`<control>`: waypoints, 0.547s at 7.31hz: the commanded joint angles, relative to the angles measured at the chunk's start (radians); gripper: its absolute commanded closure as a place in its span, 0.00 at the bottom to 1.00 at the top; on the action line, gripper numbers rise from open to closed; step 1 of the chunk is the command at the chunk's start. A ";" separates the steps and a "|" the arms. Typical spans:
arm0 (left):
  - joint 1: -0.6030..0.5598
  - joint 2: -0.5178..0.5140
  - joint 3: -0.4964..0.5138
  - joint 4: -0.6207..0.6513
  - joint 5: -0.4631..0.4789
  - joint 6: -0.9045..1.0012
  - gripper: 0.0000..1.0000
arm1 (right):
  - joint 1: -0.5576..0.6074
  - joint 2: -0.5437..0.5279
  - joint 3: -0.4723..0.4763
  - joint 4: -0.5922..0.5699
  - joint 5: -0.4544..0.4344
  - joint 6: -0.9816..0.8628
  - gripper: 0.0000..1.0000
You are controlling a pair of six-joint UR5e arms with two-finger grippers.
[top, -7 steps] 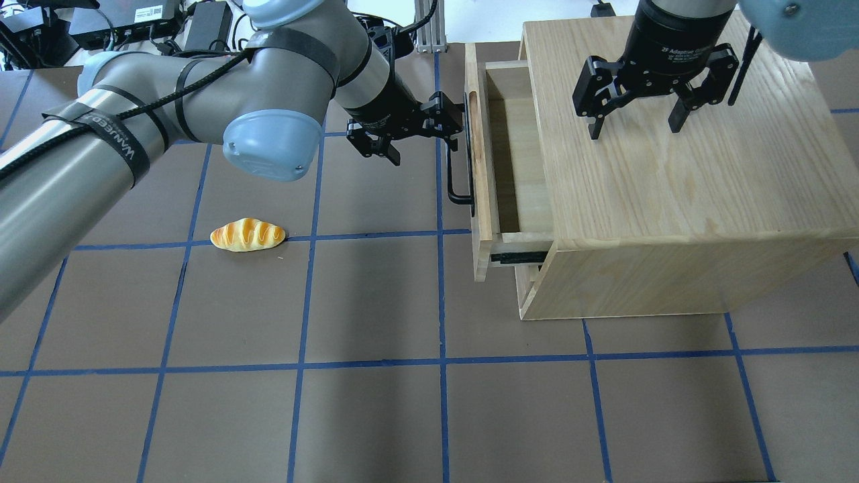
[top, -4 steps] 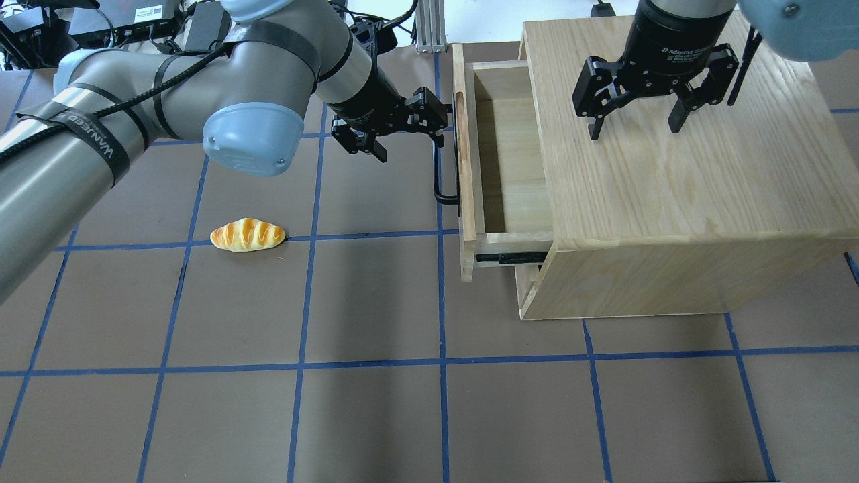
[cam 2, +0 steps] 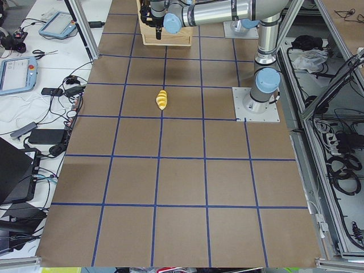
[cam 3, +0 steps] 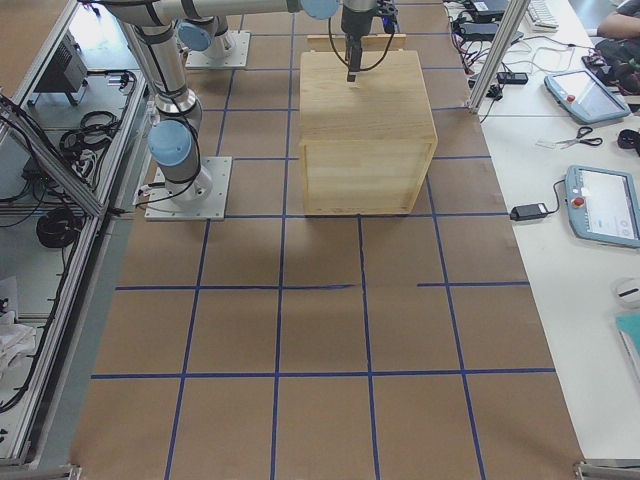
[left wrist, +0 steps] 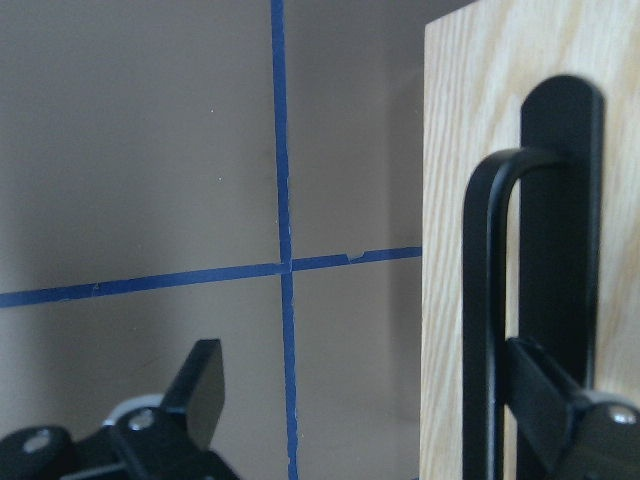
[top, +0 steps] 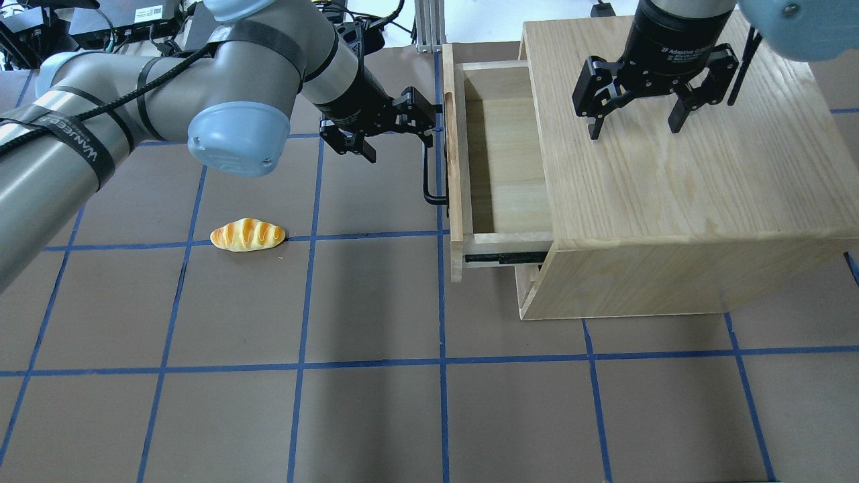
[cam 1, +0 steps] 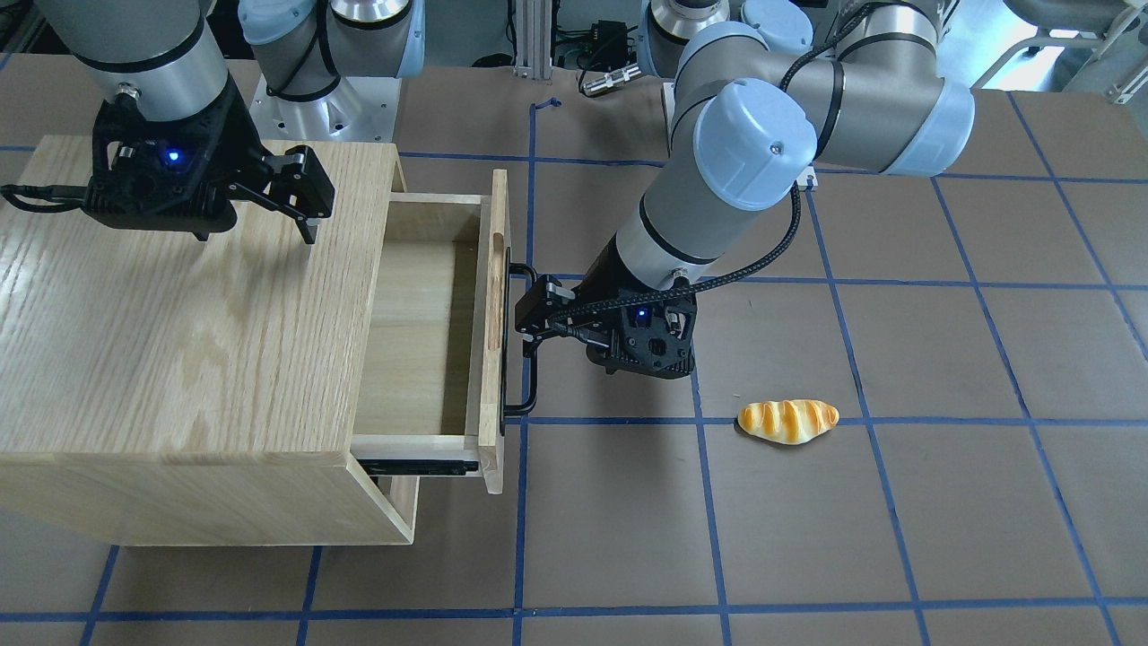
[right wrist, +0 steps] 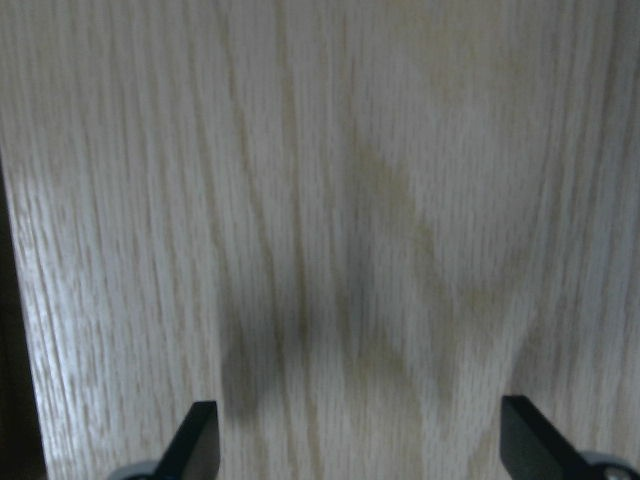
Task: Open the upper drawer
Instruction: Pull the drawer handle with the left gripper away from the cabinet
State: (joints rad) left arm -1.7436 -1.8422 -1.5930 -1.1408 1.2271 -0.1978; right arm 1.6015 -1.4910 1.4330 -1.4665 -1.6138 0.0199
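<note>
Change: the upper drawer (top: 500, 161) is sliding further out of the cabinet (top: 671, 194) than a second ago, and the left gripper (top: 401, 131) is travelling away with it.
Progress: the drawer is standing well out, showing its bare floor. Judging by the short run of rail showing, some travel is probably remaining.
Left fingers: they are staying spread wide, not clamping. One finger (left wrist: 550, 400) is hooking behind the black handle (top: 425, 174), and the other is hanging free over the table.
Right fingers: the right gripper (top: 635, 114) is hovering spread over the cabinet top, holding nothing; whether it is touching is unclear.
</note>
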 commanded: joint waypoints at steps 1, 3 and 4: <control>0.007 0.000 -0.010 0.001 0.017 0.003 0.00 | 0.000 0.000 0.001 0.000 0.000 -0.001 0.00; 0.027 0.001 -0.010 0.000 0.019 0.018 0.00 | 0.000 0.000 0.000 0.000 0.000 -0.001 0.00; 0.030 0.003 -0.010 -0.002 0.019 0.018 0.00 | 0.000 0.000 0.000 0.000 0.000 0.000 0.00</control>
State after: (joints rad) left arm -1.7202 -1.8405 -1.6024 -1.1415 1.2448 -0.1814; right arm 1.6014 -1.4910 1.4330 -1.4665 -1.6137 0.0191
